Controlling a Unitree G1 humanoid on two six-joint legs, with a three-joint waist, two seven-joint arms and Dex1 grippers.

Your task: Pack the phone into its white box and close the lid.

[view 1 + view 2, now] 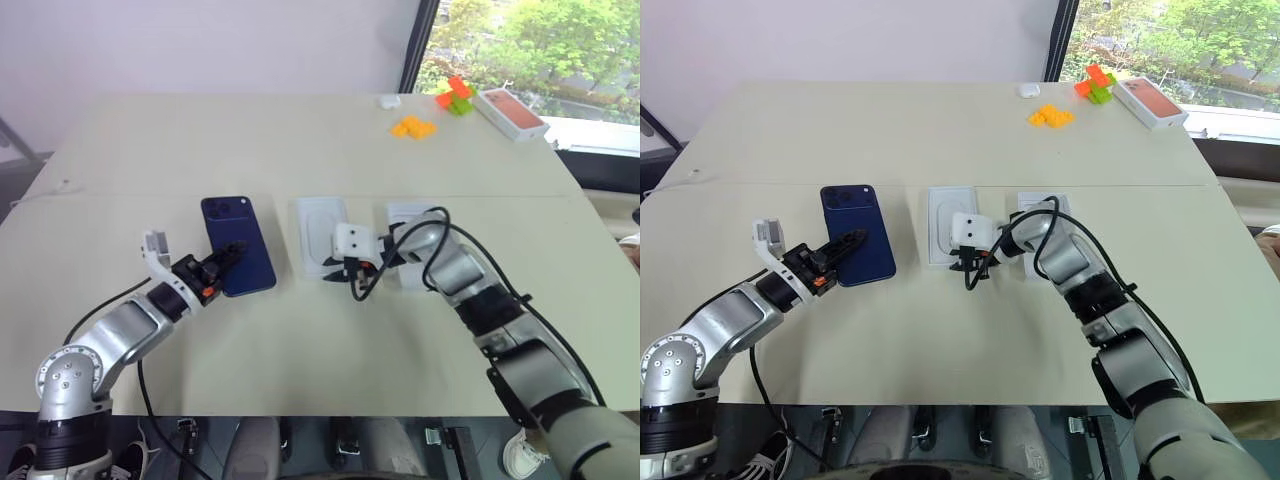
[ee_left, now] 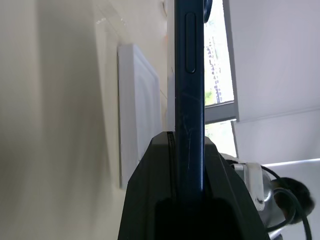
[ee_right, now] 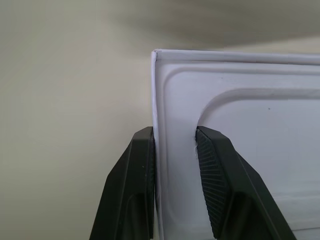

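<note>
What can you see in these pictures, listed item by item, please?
table: one, beige, under everything
phone: one, navy, left of centre, back up, near edge in the left pincer
box: one, white, centre, recess inside
white lid: one, right of the box, partly under the right arm
orange-topped box: one, far right corner
yellow blocks: small heap, far right
orange and green blocks: small cluster, beside the orange-topped box
small white item: one, far edge
left pincer: black, shut on phone
right pincer: black, astride the box's corner wall
</note>
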